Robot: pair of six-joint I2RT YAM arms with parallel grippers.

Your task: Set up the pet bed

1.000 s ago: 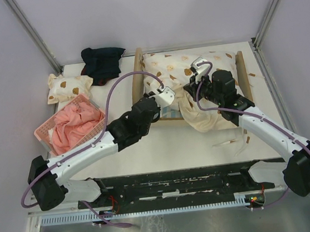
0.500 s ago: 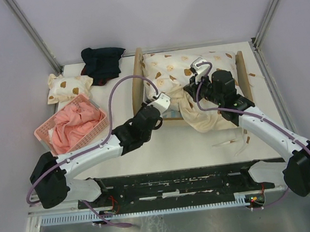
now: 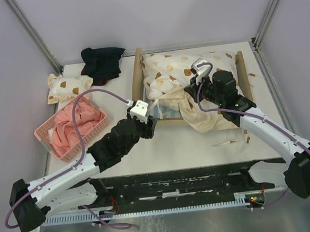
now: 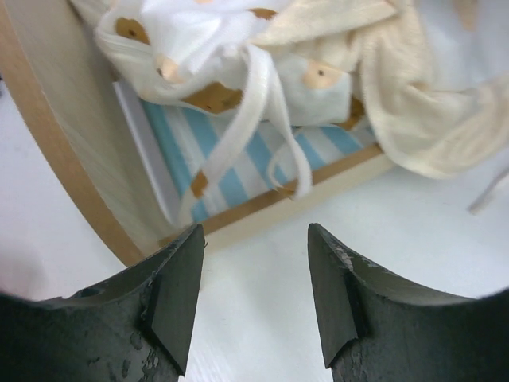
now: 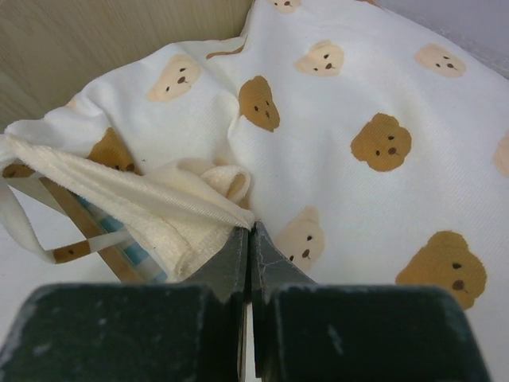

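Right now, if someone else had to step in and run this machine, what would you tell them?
Left tool: open, empty, at the pet bed's near left corner.
Right tool: shut on the quilt's edge.
Done: striped mattress in the frame, quilt on it.
To do: quilt bunched, hanging over the near rail; spread it flat.

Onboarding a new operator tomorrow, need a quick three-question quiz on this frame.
1. True or false: the left end effector is gripping the quilt.
2. The right end effector is shut on: A) pink basket B) quilt C) dark cloth.
3. What pattern shows on the mattress?
Key: 1 false, the left end effector is open and empty. 2 B. 3 blue-and-white stripes.
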